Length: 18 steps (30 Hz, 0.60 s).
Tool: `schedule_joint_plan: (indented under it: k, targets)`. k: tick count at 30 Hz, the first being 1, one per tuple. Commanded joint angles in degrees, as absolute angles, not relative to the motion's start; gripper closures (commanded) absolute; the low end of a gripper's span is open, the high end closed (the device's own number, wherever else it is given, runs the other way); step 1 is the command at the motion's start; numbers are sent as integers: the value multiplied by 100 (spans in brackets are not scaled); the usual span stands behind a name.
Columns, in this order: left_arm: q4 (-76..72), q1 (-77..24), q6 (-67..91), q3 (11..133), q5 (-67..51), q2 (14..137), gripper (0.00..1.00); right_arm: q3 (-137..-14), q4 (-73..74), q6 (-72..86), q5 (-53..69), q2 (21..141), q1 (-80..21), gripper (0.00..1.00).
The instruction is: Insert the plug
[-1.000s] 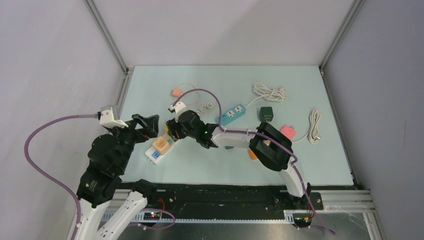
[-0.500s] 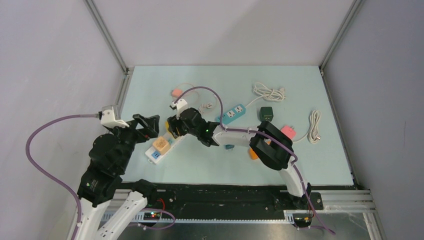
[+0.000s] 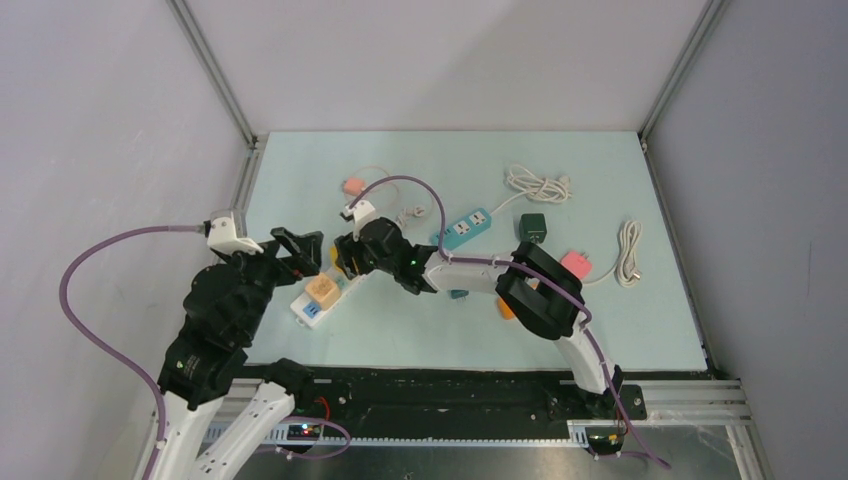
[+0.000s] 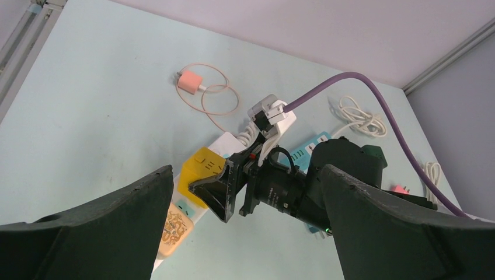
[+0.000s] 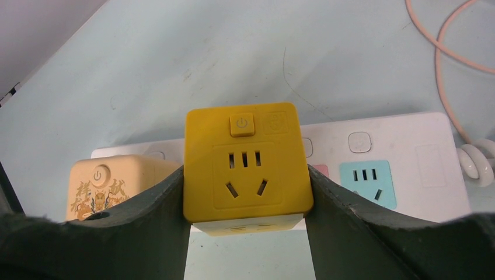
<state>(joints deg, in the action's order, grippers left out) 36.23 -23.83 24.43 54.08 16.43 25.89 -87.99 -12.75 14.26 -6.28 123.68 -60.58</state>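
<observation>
My right gripper (image 3: 344, 258) is shut on a yellow cube plug (image 5: 246, 160), gripping its two sides. It holds the cube over the white power strip (image 5: 379, 157), between a beige cube plug (image 5: 111, 186) seated on the strip and a free blue socket (image 5: 368, 181). I cannot tell whether the yellow cube is fully seated. In the left wrist view the yellow cube (image 4: 201, 169) sits on the strip (image 4: 230, 143) beside the beige cube (image 4: 175, 224). My left gripper (image 3: 300, 250) is open and empty, hovering just left of the strip (image 3: 310, 310).
A teal power strip (image 3: 467, 228), a dark green adapter (image 3: 532, 227), pink plugs (image 3: 352, 186) (image 3: 575, 264) and coiled white cables (image 3: 538, 183) (image 3: 629, 252) lie further back and right. A small teal plug (image 3: 458, 293) lies under the right forearm.
My right gripper has shifted slightly toward the far end of the strip with the yellow cube in it. My left gripper has edged a little to the right.
</observation>
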Motion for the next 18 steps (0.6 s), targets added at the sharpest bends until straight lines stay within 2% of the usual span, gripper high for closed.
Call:
schedule_joint_plan:
  k: [1,18]
  targets:
    - [3513,-2374,2407,5371,1633,2645,0,-8892,-1464,1511,-650,12455,-6076,100]
    - [3517,-2378,2390,5387,1652,2644,0,-8546,-1748,1080,-1246,12534,-6322,100]
